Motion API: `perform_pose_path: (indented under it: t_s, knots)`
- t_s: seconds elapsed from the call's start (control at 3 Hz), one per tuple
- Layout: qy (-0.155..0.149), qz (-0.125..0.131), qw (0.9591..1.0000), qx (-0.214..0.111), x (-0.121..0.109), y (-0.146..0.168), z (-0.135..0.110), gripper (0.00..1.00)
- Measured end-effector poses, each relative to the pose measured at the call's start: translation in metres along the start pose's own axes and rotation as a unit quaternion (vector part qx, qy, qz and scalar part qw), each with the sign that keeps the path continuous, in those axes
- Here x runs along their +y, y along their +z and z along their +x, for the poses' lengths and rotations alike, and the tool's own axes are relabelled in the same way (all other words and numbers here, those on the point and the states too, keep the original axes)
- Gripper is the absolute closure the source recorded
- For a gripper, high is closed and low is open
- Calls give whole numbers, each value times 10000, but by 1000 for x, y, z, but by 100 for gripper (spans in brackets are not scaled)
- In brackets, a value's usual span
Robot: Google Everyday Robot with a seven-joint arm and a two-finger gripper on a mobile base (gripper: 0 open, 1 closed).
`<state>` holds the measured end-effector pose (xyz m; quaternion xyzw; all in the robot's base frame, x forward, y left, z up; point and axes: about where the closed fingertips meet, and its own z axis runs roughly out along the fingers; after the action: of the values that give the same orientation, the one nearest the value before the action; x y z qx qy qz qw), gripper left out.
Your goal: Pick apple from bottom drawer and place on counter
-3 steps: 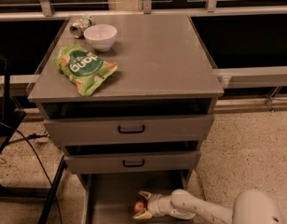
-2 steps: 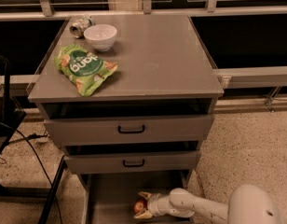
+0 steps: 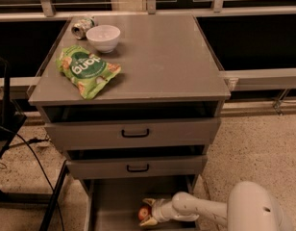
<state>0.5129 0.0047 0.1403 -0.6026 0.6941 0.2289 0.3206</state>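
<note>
The bottom drawer (image 3: 112, 201) is pulled out at the foot of the grey cabinet. A small red apple (image 3: 143, 212) lies on its floor near the middle. My gripper (image 3: 147, 212) reaches in from the right on a white arm, and its two pale fingers (image 3: 149, 202) sit one above and one below the apple, right against it. The counter (image 3: 162, 57) is the flat grey top of the cabinet, well above the gripper.
On the counter's left side lie a green snack bag (image 3: 86, 70), a white bowl (image 3: 103, 37) and a tipped can (image 3: 82, 27). Two drawers with black handles (image 3: 135, 134) sit above the bottom drawer. Cables and a dark stand are at the left on the floor.
</note>
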Motion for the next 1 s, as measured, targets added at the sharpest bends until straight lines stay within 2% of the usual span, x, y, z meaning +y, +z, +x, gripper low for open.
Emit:
perform_pose_path:
  t_s: [0.33,0.67,1.0]
  knots:
    - [-38,-47,9999,85,0,1,2,35]
    - [-78,-186,9996,210,3,2,6,62]
    - [-78,-186,9996,210,3,2,6,85]
